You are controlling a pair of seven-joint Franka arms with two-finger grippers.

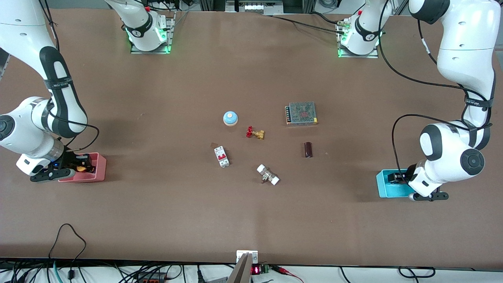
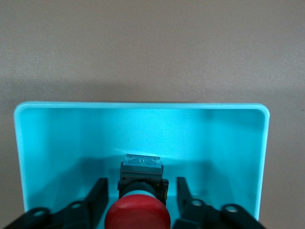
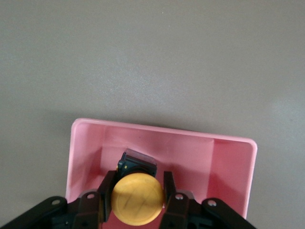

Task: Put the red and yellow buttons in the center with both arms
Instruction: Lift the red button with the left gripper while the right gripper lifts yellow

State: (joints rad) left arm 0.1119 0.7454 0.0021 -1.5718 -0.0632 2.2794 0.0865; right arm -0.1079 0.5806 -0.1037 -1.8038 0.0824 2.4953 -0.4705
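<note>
The red button is cut off by the left wrist view's edge; in the front view the left arm hides it (inside the cyan bin).

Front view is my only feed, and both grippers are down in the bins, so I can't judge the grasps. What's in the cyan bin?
Observer: A red button sits in the cyan bin, its cap facing the left wrist camera.
Operator: Has the left gripper got it?
Observer: No. The left gripper has its fingers on either side of the button's black body, with a gap on each side.
Operator: And the right one?
Observer: In the pink bin, the right gripper has its fingers pressed against both sides of the cap of the yellow button.
</note>
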